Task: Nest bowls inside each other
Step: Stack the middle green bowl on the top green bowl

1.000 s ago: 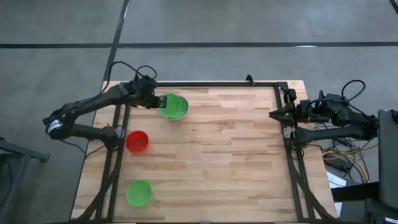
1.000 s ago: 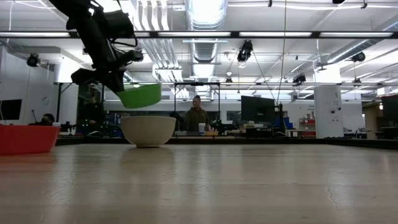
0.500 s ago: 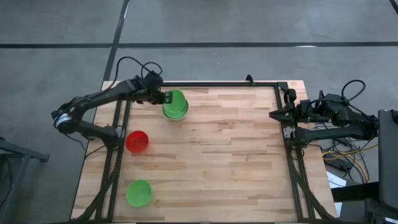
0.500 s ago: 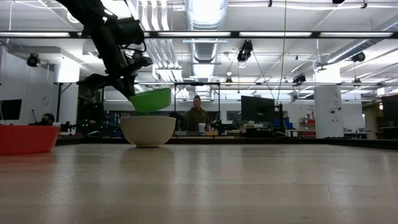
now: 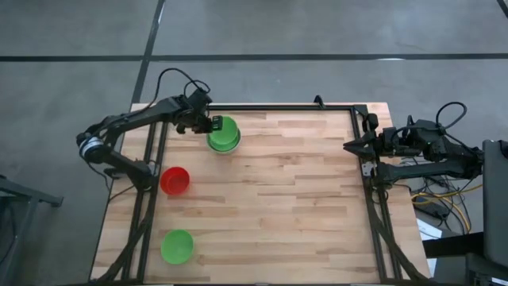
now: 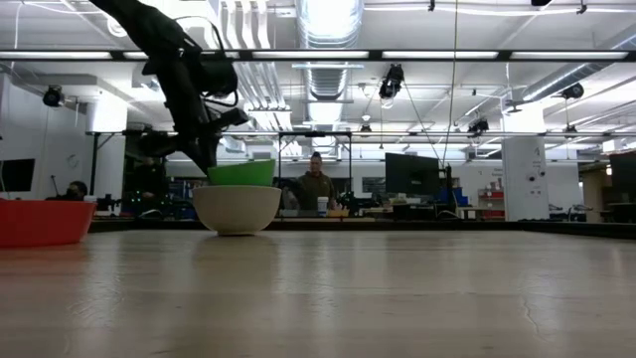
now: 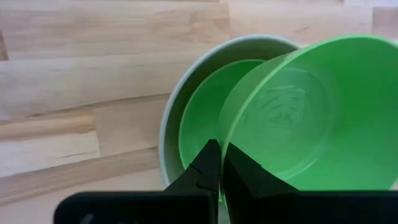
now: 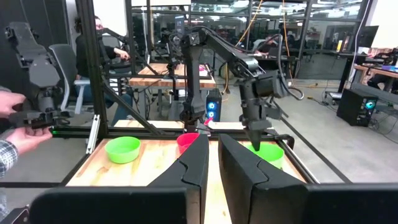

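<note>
Green bowl [image 7: 311, 118] (pinched by left jaws) sits inside white-grey bowl [image 7: 171, 124].

White-grey bowl [image 5: 232, 148] partly hidden under held green bowl [image 5: 223, 132]; inner green bowl [image 7: 208, 127] half covered.
</note>
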Controlling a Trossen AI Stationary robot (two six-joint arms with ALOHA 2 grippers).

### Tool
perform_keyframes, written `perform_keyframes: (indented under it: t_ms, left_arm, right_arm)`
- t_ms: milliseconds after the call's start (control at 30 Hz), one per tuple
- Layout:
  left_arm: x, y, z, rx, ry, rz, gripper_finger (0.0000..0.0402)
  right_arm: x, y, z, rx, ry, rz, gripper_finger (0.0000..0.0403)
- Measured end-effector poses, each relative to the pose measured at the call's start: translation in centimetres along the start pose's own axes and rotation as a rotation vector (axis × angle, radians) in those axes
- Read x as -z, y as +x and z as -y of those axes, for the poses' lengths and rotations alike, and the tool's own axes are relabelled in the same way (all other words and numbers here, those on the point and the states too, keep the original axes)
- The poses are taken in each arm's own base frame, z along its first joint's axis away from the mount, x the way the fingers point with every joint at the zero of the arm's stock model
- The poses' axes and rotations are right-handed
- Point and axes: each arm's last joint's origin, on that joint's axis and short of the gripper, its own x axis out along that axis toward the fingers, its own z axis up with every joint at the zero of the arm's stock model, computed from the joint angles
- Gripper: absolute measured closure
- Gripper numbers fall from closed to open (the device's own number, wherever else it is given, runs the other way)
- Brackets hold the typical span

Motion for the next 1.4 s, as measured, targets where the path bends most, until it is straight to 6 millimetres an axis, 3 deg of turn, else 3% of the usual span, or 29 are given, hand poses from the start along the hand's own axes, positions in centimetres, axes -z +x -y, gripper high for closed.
perform_keyframes:
  t_ms: [633,1400]
  left_arm:
    - [0.0,0.7,-0.5,-0.041,-0.024,-0.033,0.0392]
    - [-0.2,3.0,-0.5,-0.062,-0.006,-0.089,0.0391]
  right_arm:
    - [0.0,0.0,0.0,0.0,0.0,0.0,0.0369]
    - [0.0,0.0,0.0,0.0,0.0,0.0,0.0369]
